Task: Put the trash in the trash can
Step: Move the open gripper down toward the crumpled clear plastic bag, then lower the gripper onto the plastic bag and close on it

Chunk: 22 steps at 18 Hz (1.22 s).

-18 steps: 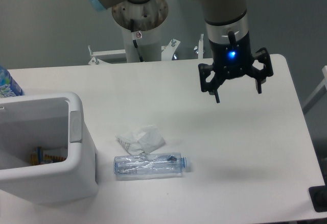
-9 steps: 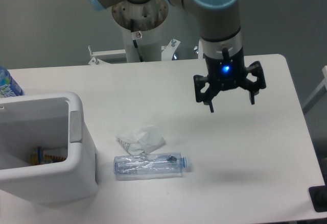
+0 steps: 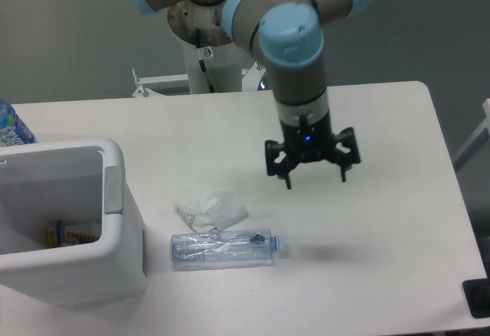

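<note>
Two pieces of trash lie on the white table: a crumpled white wrapper (image 3: 212, 209) and, just in front of it, a clear crushed bottle (image 3: 223, 248) on its side with its pale cap pointing right. The trash can (image 3: 119, 198), a large white bin with a thick rim, stands at the left front edge. My gripper (image 3: 315, 175) hangs open above the table, up and to the right of both pieces, holding nothing.
A blue-labelled bottle (image 3: 11, 127) peeks in at the left edge behind the bin. Something yellow (image 3: 65, 234) lies inside the bin. The arm's base column (image 3: 208, 53) stands behind the table. A dark object (image 3: 478, 298) sits at the far right front corner.
The gripper has travelled left and down toward the table's middle, closing in on the wrapper and bottle. It stays open. The trash has not moved.
</note>
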Each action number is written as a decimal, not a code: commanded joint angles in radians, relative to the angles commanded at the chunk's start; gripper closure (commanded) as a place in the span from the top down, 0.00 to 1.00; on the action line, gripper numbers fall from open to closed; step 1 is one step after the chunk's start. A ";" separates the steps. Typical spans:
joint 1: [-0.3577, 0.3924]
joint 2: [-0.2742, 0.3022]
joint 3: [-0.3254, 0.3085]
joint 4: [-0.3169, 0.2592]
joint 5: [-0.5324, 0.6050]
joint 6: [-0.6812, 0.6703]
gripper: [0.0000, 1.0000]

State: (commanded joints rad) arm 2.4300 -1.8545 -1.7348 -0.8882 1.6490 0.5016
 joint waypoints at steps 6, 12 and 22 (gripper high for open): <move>-0.043 -0.009 -0.084 -0.002 0.003 0.217 1.00; -0.068 -0.014 -0.147 0.000 0.002 0.515 1.00; -0.127 -0.071 -0.149 0.026 0.000 0.535 1.00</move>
State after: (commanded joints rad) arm 2.3025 -1.9251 -1.8837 -0.8621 1.6490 1.0370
